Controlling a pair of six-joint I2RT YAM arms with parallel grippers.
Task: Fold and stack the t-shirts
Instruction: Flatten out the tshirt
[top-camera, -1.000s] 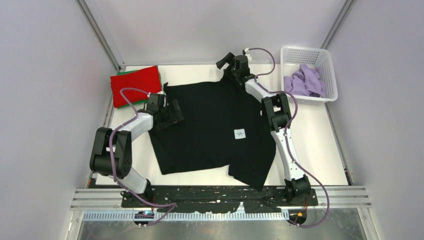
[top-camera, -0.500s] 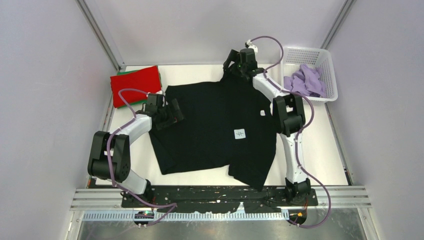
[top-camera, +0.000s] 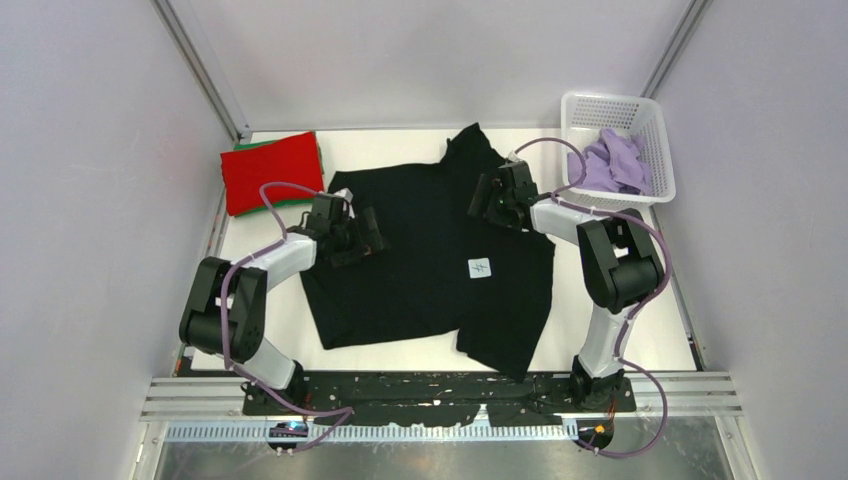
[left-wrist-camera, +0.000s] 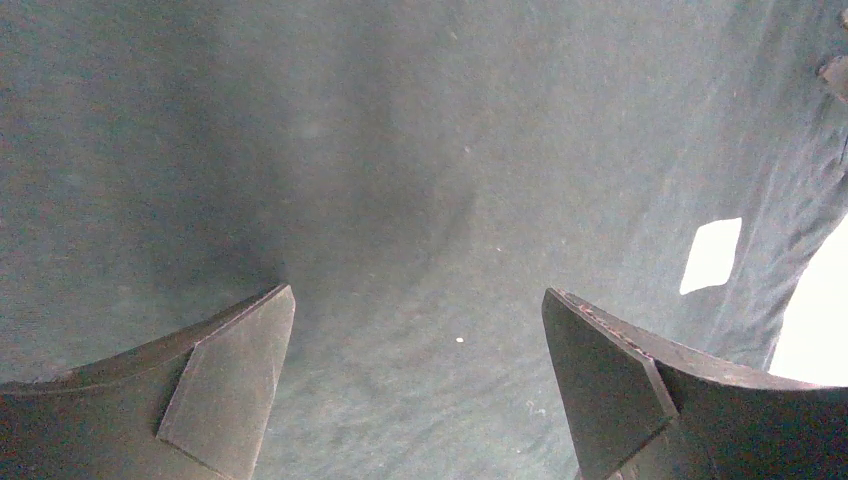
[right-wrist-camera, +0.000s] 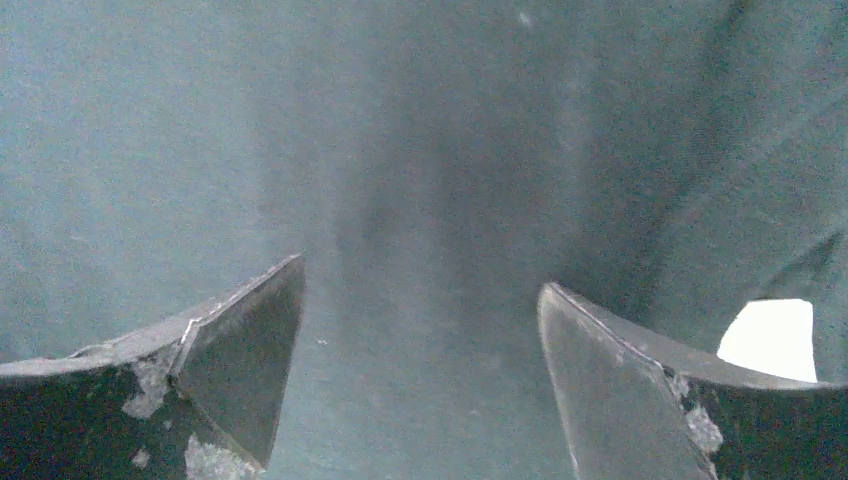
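A large black t-shirt (top-camera: 420, 270) lies spread across the middle of the table, with a small white tag (top-camera: 480, 267) face up. My left gripper (top-camera: 371, 231) hovers open over its left part, with only black cloth (left-wrist-camera: 400, 150) between the fingers (left-wrist-camera: 230, 390); the tag (left-wrist-camera: 711, 255) shows to the right. My right gripper (top-camera: 484, 199) stands open above the shirt's upper right, and cloth (right-wrist-camera: 420, 120) fills that view too. A folded red t-shirt (top-camera: 272, 172) rests on a green one (top-camera: 258, 146) at the back left. A lavender t-shirt (top-camera: 610, 160) sits crumpled in the basket.
The white mesh basket (top-camera: 612, 100) stands at the back right corner. Bare white table (top-camera: 640, 290) shows right of the black shirt and as a strip (top-camera: 260, 320) on its left. Grey walls close in both sides and the back.
The right arm has drawn back from the shirt's far edge to over its upper right, leaving a sleeve lying toward the back. The left gripper has slid right, further over the shirt.
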